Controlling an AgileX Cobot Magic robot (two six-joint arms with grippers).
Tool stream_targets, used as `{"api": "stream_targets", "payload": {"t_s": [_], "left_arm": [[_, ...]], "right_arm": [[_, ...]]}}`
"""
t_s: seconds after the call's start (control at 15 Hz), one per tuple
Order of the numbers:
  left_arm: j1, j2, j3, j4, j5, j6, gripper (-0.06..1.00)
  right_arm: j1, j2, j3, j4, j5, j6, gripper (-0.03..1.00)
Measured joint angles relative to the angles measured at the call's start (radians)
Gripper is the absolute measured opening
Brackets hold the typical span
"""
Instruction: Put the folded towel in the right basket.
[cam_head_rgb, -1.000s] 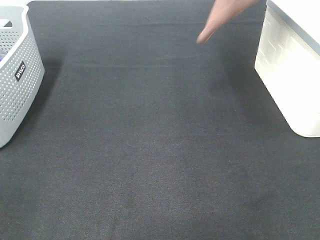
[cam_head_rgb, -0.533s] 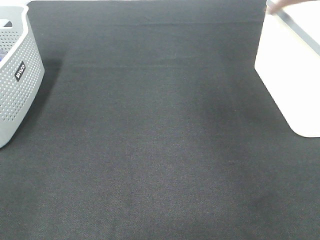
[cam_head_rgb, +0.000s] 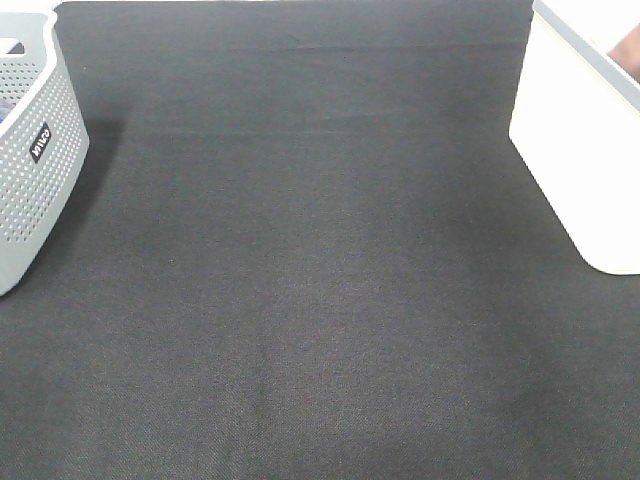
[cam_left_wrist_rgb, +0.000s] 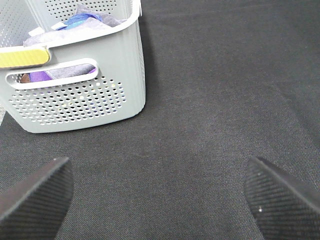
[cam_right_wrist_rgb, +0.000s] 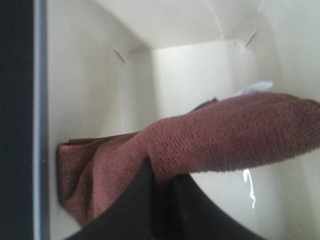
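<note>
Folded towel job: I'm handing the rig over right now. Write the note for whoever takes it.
Left end effector: open, empty, above the black table beside the grey basket.
Right end effector: shut on the towel, inside the white right basket.
Done: the towel is within the basket walls, one end bunched against a wall.
To do: open the right end effector to release the towel, then lift out clear of the rim.
</note>
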Motion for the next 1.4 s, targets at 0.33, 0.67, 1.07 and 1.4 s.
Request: {"api": "stream_targets", "payload": {"t_s": [0.33, 0.67, 1.07, 1.4], "left_arm": [[0.0, 0.0, 0.0, 0.0, 0.0, 0.0, 0.88], [0.0, 0.0, 0.0, 0.0, 0.0, 0.0, 0.88], [0.0, 0.0, 0.0, 0.0, 0.0, 0.0, 0.88], [0.0, 0.0, 0.0, 0.0, 0.0, 0.0, 0.88]], "right_arm": [[0.0, 0.036, 0.004, 0.008, -0.001, 0.042, 0.68], [0.108, -0.044, 0.006, 0.045, -0.001, 0.033, 0.74], [0.287, -0.181, 0.103, 0.023, -0.001, 0.029, 0.74], [0.303, -0.366, 0.413, -0.023, -0.002, 0.029, 0.74]]}}
